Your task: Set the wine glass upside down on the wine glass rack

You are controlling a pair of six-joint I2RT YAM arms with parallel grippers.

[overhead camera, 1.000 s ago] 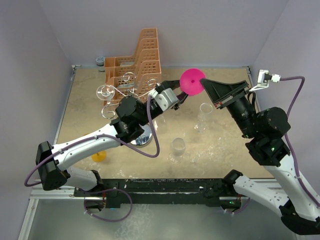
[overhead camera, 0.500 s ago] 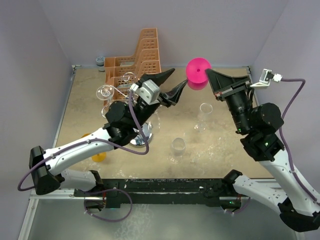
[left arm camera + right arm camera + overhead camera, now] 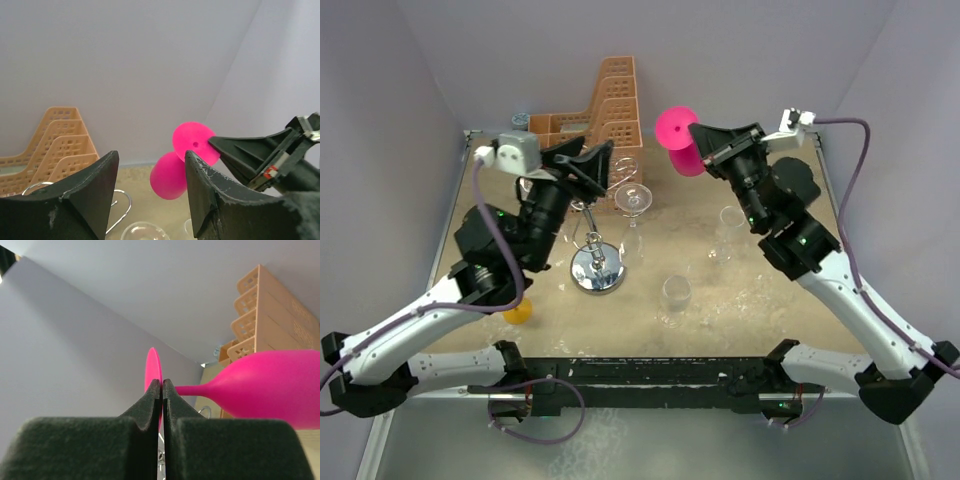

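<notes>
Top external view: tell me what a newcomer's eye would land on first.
First, the hot-pink wine glass, held tipped on its side in the air near the middle of the back, its foot pinched by the shut right gripper. Next come the tall orange perforated basket against the back wall and, in front of it, the silver wine glass rack on its shiny round base, with the open left gripper near it.

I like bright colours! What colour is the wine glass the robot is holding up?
The wine glass is bright pink, clearest in the right wrist view.

Pale lilac walls enclose a sandy tabletop.
</notes>
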